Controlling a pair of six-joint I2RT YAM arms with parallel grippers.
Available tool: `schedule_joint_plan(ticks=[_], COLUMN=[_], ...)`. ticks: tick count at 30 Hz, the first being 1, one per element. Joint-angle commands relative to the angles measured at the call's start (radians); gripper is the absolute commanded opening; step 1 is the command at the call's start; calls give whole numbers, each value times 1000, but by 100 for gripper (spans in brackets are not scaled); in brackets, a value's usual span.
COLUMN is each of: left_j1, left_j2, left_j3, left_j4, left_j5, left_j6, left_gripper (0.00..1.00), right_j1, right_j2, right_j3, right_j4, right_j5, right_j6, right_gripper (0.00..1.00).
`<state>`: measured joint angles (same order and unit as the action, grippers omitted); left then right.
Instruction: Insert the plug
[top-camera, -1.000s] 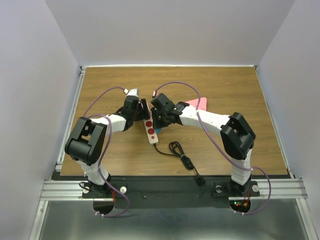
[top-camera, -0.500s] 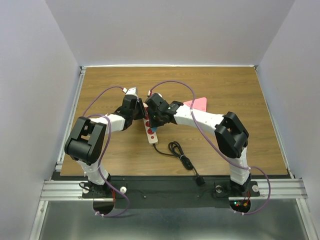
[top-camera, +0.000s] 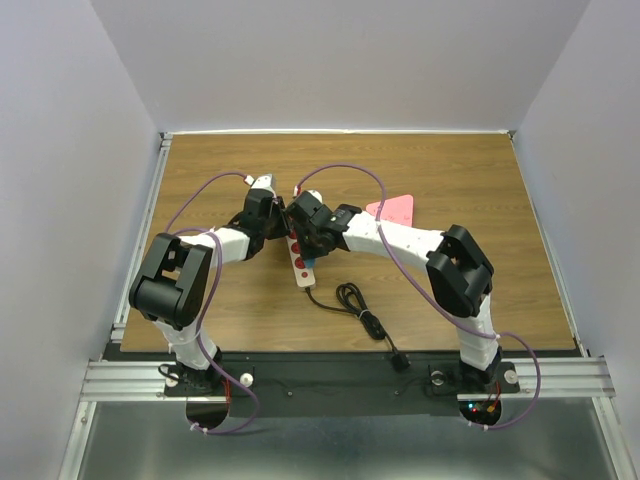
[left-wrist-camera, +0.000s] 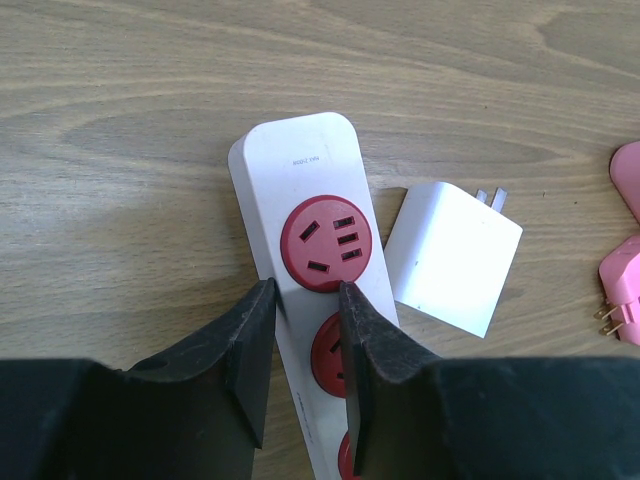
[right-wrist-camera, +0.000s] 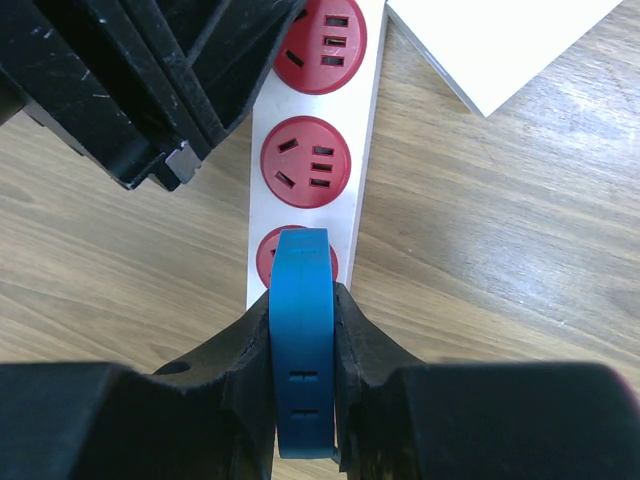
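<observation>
The white power strip with red sockets lies on the wooden table, and it also shows in the top view. My left gripper is at the strip's left edge just below the top socket, one finger by its left side, the other over its top face. My right gripper is shut on a blue plug. It holds the plug directly over the third red socket, which is mostly hidden behind it. I cannot tell whether the prongs are in. In the top view both grippers, left and right, meet over the strip.
A white adapter lies just right of the strip's far end. Pink plugs lie further right, by a pink piece. The strip's black cord coils toward the table's near edge.
My right arm has shifted only slightly left, holding the blue plug over the strip's near socket. The left arm and the strip have not moved.
</observation>
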<state>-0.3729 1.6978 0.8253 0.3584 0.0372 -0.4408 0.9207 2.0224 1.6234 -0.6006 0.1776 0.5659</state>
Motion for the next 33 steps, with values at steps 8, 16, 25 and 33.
schedule_joint_plan(ticks=[8,16,25,33], left_j1=[-1,-1,-1,-1], left_j2=[39,39,37,39], left_j3=[17,15,17,17], left_j4=[-9,-7,-7,-9], left_j5=[0,4,4,12], left_j6=[33,33,34,36], left_gripper=[25,24,24,23], right_j1=[9,9,24,33], right_j2=[2,9,27,48], right_j3=[39,55,99,151], right_j4=[-41,-65,-70,-96], right_j5=[79,112,103,115], right_j6=[6,8,5,2], right_gripper=[0,0,0,0])
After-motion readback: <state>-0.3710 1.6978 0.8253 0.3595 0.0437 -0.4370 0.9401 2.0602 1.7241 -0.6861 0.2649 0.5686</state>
